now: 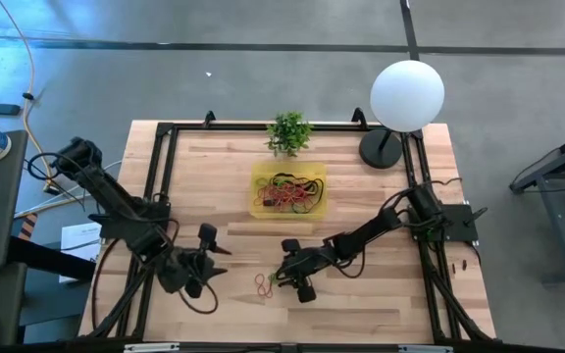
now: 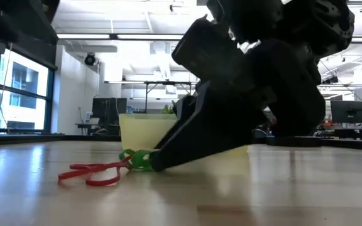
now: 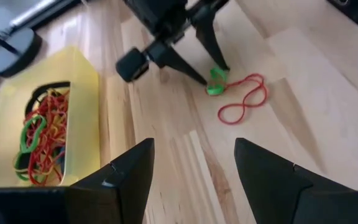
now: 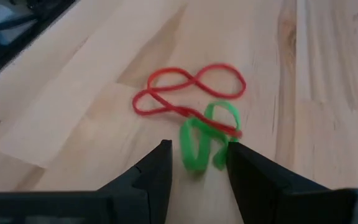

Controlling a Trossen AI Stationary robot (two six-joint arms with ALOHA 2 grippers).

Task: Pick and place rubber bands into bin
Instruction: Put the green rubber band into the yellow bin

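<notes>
A green rubber band (image 4: 199, 144) lies bunched on the wood beside a red rubber band (image 4: 188, 90) twisted into a figure eight. My right gripper (image 4: 197, 163) is low at the table's near middle (image 1: 281, 277), open, with its fingers on either side of the green band. The yellow bin (image 1: 258, 186) sits on the table toward the far side and holds a heap of red, green and black bands (image 3: 39, 140). My left gripper (image 3: 194, 168) hangs open and holds nothing, left of the bands (image 1: 214, 257). My right gripper comes down slanting from the table's right, fingertips (image 3: 205, 81) at the wood. The bunched green band (image 3: 215, 84) sits between the two fingers and seems to touch their inner sides. The band rests on the table, one end crossed by the red band (image 4: 229, 129).
A small potted plant (image 1: 289, 132) stands just beyond the bin, and a white globe lamp (image 1: 407, 93) stands at the far right corner. A black frame (image 1: 155, 186) runs round the tabletop. Bare wood lies between the bands and the bin.
</notes>
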